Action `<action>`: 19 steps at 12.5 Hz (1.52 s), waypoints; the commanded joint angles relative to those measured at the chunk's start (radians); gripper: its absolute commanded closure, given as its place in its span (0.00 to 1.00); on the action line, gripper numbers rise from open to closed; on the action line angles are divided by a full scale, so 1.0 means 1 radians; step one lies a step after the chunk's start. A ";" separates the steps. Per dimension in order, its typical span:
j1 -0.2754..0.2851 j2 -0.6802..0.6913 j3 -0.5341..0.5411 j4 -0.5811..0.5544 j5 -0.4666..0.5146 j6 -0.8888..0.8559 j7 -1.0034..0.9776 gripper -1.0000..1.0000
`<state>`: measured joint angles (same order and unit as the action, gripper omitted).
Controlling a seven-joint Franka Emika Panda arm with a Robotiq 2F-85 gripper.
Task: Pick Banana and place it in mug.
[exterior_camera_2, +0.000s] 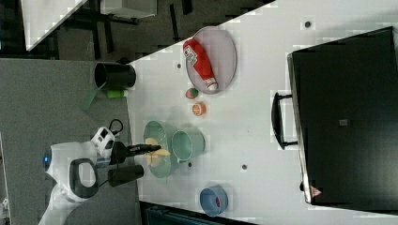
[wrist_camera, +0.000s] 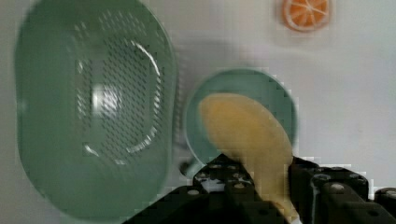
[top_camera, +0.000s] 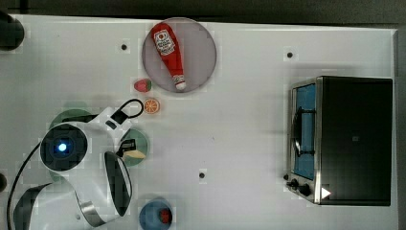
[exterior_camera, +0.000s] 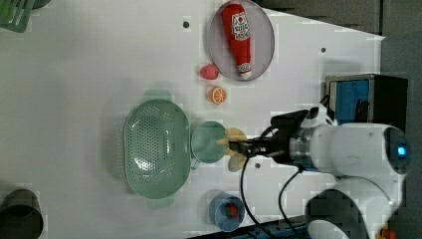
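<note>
1. While the arm reaches in over the table, the largest thing near the work, the green colander, lies just beside the mug on the left view's left, so it is the wrong vessel closest to the drop.
2. The mug stands upright with its mouth open, between the colander and the gripper in the left view.
3. The gripper is clamped on the Banana, its fingers pressing the lower end.
4. The Banana is held in the air, not on the table; in the wrist view its free end overlaps the mug's opening, its long axis running out from the fingers toward the mug.
5. Judged from this, the release turns on the Banana sitting over the mouth and not over the near rim.
</note>
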<state>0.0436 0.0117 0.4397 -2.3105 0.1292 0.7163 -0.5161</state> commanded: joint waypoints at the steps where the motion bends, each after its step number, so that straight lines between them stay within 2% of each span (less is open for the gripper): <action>1: -0.017 0.062 -0.006 -0.001 -0.025 0.039 0.109 0.68; 3: -0.017 0.108 -0.006 -0.002 -0.045 0.085 0.109 0.68; 4: -0.017 0.124 -0.010 -0.003 -0.073 0.107 0.109 0.65; 6: -0.017 0.145 -0.014 -0.008 -0.109 0.168 0.109 0.44; 7: -0.017 0.146 -0.014 -0.019 -0.113 0.174 0.110 0.29; 9: -0.018 0.144 -0.022 -0.024 -0.113 0.175 0.139 0.07; 10: -0.018 0.144 -0.024 -0.023 -0.113 0.179 0.139 0.00; 13: -0.023 0.111 -0.048 -0.003 -0.110 0.190 0.139 0.00; 15: -0.031 0.030 -0.082 0.017 -0.107 0.162 0.139 0.00; 19: -0.037 -0.176 -0.206 0.071 -0.107 -0.070 0.139 0.00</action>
<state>0.0310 -0.1138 0.2573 -2.2988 0.0270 0.6938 -0.4084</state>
